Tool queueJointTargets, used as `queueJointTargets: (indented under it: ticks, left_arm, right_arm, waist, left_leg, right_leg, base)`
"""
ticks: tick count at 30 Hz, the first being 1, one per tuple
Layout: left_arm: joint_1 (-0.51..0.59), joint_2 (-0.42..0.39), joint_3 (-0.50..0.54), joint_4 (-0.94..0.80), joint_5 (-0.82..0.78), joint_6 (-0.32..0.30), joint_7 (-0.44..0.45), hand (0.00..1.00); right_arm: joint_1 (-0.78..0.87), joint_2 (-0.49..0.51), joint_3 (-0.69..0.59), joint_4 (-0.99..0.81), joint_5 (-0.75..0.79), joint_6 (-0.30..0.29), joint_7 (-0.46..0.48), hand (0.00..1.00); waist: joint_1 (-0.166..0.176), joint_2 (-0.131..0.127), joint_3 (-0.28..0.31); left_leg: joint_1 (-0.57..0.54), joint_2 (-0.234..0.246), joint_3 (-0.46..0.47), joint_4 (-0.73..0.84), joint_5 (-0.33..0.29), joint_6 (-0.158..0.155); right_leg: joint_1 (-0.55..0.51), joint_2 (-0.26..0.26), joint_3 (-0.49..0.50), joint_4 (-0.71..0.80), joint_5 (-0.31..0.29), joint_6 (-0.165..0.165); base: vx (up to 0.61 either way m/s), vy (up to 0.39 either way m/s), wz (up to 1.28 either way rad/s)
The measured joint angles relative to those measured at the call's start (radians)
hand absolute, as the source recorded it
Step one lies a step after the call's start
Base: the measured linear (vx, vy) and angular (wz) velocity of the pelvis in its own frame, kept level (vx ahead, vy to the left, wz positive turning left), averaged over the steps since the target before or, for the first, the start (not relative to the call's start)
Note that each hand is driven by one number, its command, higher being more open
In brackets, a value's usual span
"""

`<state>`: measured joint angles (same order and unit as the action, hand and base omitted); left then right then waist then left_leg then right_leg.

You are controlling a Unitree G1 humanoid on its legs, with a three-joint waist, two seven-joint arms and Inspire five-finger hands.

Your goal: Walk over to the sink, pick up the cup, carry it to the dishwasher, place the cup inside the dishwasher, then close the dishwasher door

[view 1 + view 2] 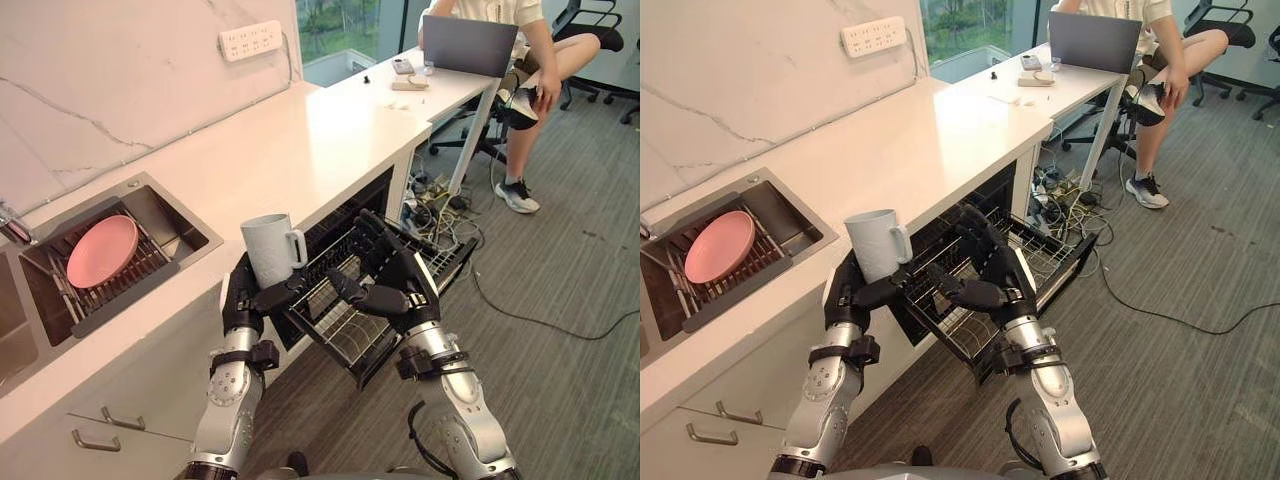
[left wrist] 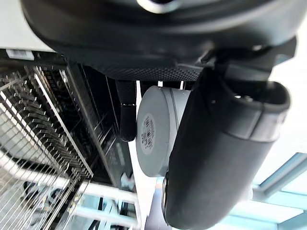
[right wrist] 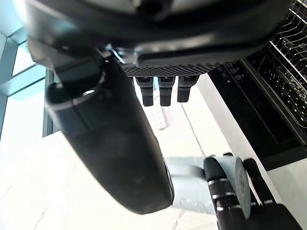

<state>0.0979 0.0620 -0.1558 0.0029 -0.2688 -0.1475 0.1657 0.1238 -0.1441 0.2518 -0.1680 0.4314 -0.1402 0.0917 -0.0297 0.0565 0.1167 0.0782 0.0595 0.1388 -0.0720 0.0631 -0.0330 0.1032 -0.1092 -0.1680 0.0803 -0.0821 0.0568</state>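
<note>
A pale grey mug (image 1: 270,248) stands upright in my left hand (image 1: 243,300), whose fingers and thumb curl round its lower part, handle turned to the right. It hangs at the counter's front edge, just left of the wire rack (image 1: 350,335) pulled out of the open dishwasher. The left wrist view shows the mug's base (image 2: 153,143) past the thumb (image 2: 216,158). My right hand (image 1: 395,280) hovers over the rack, fingers straight and holding nothing. Seen from the right wrist, the mug (image 3: 192,184) is gripped by the left hand's fingers (image 3: 225,196).
The sink (image 1: 170,215) lies to the left with a pink plate (image 1: 102,250) on its drain rack. The white counter (image 1: 300,140) runs back to a desk where a person (image 1: 525,60) sits behind a laptop (image 1: 468,45). Cables (image 1: 440,215) litter the floor beyond the rack.
</note>
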Motion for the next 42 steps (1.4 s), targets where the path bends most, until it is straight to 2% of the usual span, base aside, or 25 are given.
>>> queueJointTargets:
  ticks: [5,10,17,18,30,31,38,42]
  left_arm:
    - [-0.001,-0.002,-0.052,0.000,0.032,0.002,-0.028,0.30]
    - [-0.002,-0.003,-0.102,-0.003,0.060,0.002,-0.060,0.30]
    - [-0.011,0.001,-0.173,-0.003,0.079,0.005,-0.069,0.30]
    - [-0.014,-0.001,-0.191,-0.003,0.096,0.005,-0.069,0.30]
    - [-0.026,0.010,-0.199,-0.003,0.186,0.013,-0.049,0.30]
    - [-0.029,0.015,-0.199,-0.003,0.194,0.013,-0.048,0.90]
    - [-0.018,0.026,-0.199,-0.009,0.236,0.009,-0.039,0.90]
    - [0.022,-0.014,-0.165,-0.049,0.251,-0.003,-0.031,0.90]
  right_arm:
    - [-0.040,0.000,0.029,0.034,0.000,0.005,-0.001,0.90]
    - [-0.066,0.000,0.062,0.076,0.000,0.019,-0.012,0.90]
    - [-0.116,0.007,0.073,0.128,-0.002,0.027,-0.057,0.90]
    - [-0.130,0.011,0.073,0.138,-0.002,0.029,-0.068,0.30]
    - [-0.174,0.019,0.079,0.189,0.013,0.039,-0.128,0.30]
    - [-0.175,0.019,0.079,0.189,0.020,0.039,-0.127,0.30]
    - [-0.176,0.018,0.063,0.189,0.006,0.041,-0.116,0.30]
    - [-0.169,0.029,0.056,0.147,-0.078,0.043,-0.112,0.30]
  waist:
    - [-0.009,-0.001,-0.009]
    - [-0.008,-0.001,-0.044]
    - [0.006,-0.004,-0.057]
    - [0.010,-0.006,-0.058]
    - [0.016,-0.024,-0.072]
    - [0.016,-0.030,-0.076]
    - [0.017,-0.035,-0.079]
    - [0.017,-0.035,-0.079]
  left_leg:
    - [0.003,-0.002,0.004,-0.015,0.012,0.000]
    - [0.001,-0.002,0.000,-0.015,0.015,0.000]
    - [-0.007,-0.003,-0.015,-0.020,0.023,0.000]
    - [-0.011,-0.002,-0.018,-0.020,0.026,-0.001]
    - [-0.031,0.002,-0.021,-0.021,0.039,0.000]
    - [-0.034,0.003,-0.021,-0.021,0.040,-0.001]
    - [-0.036,0.006,-0.023,-0.021,0.045,-0.002]
    - [-0.046,0.009,-0.030,-0.021,0.046,-0.004]
  right_leg:
    - [0.000,0.004,0.000,-0.017,0.012,0.008]
    - [0.005,0.005,-0.004,-0.028,0.017,0.009]
    - [0.005,0.005,-0.019,-0.029,0.019,0.009]
    - [0.003,0.006,-0.023,-0.031,0.021,0.008]
    - [-0.005,0.013,-0.026,-0.051,0.042,0.005]
    - [-0.008,0.014,-0.025,-0.051,0.043,0.003]
    - [-0.010,0.018,-0.025,-0.054,0.049,0.003]
    - [-0.011,0.022,-0.028,-0.065,0.053,0.003]
  base:
    - [-0.03,0.010,-0.02]
    - [0.00,-0.003,0.01]
    - [-0.03,-0.004,0.06]
    - [-0.03,-0.003,0.09]
    - [-0.01,-0.001,0.01]
    - [0.00,0.000,0.00]
    - [0.00,0.000,0.00]
    - [-0.01,-0.007,0.03]
